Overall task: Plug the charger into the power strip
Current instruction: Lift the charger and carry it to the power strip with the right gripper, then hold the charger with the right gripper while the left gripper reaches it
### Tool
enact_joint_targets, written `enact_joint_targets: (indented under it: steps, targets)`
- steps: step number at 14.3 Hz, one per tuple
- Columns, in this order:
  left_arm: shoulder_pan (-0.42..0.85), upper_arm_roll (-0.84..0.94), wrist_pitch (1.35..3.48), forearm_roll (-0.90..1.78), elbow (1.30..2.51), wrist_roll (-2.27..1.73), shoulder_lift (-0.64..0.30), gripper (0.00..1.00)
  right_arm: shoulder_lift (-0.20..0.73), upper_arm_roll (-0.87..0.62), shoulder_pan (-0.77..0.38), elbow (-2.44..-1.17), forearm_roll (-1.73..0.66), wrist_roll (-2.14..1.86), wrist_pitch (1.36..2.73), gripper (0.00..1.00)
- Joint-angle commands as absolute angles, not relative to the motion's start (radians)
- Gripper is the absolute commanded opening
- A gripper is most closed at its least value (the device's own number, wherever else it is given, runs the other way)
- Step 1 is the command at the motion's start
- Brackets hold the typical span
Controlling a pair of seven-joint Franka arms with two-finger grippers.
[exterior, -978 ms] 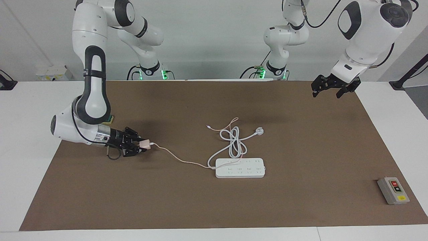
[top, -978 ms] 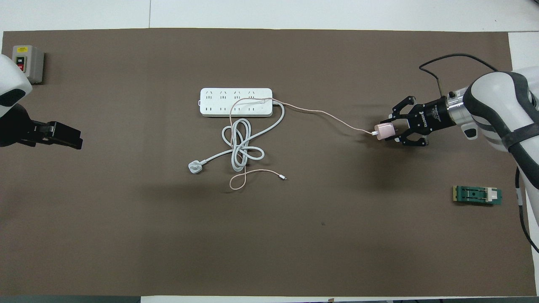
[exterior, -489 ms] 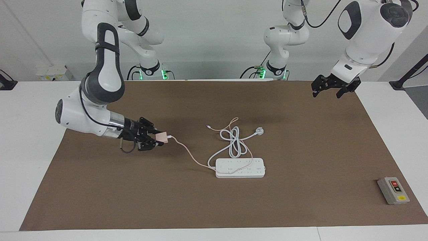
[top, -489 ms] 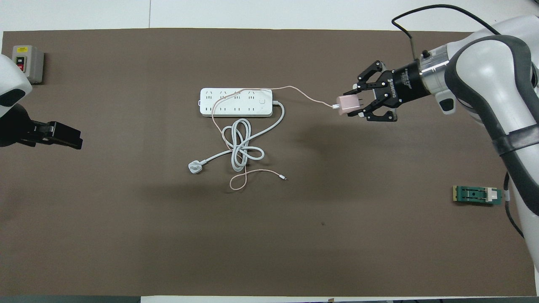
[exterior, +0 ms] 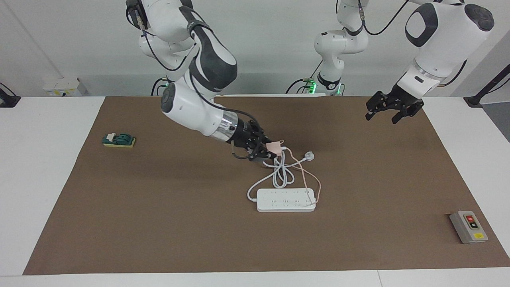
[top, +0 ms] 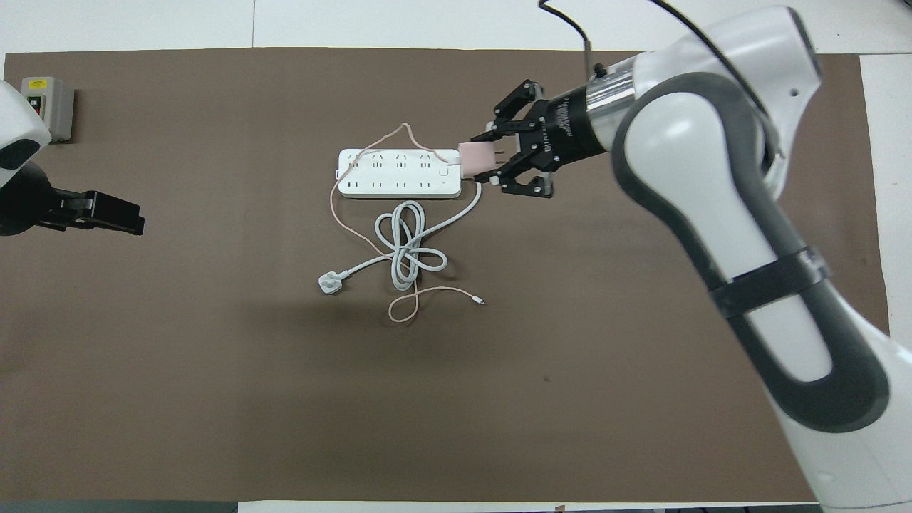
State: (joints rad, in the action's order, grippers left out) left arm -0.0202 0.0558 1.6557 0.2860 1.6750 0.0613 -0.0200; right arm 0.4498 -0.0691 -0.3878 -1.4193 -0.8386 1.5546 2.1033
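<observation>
Pink charger (exterior: 274,148) gripped by right hand (exterior: 267,152) over strip's cord; left hand (exterior: 388,112) open.

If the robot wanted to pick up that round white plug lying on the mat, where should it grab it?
Probably from above, closing on the two sides of the round white plug. It lies flat and apart from the looped cord, which leaves it toward the power strip.
</observation>
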Motion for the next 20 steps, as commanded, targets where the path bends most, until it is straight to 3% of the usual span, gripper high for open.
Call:
enact_joint_targets:
  steps: [1,5,12,15,20]
  targets:
    - [-0.083,0.057,1.672,0.530,1.683,0.095,-0.092,1.00,0.480,-0.063,-0.435,-1.387,-0.856,1.577,2.140,0.00]
    - [-0.109,0.057,1.663,0.811,1.710,0.377,-0.175,1.00,0.498,-0.063,-0.449,-1.387,-0.851,1.620,2.144,0.00]
    - [-0.115,0.061,1.565,1.293,1.793,0.408,-0.305,1.00,0.526,-0.063,-0.469,-1.388,-0.804,1.720,2.192,0.00]
    - [-0.100,0.064,1.566,1.307,1.870,0.527,-0.307,1.00,0.526,-0.063,-0.472,-1.388,-0.795,1.718,2.194,0.00]
    - [-0.054,0.064,1.583,1.422,1.888,0.581,-0.331,1.00,0.528,-0.063,-0.483,-1.388,-0.798,1.720,2.192,0.00]
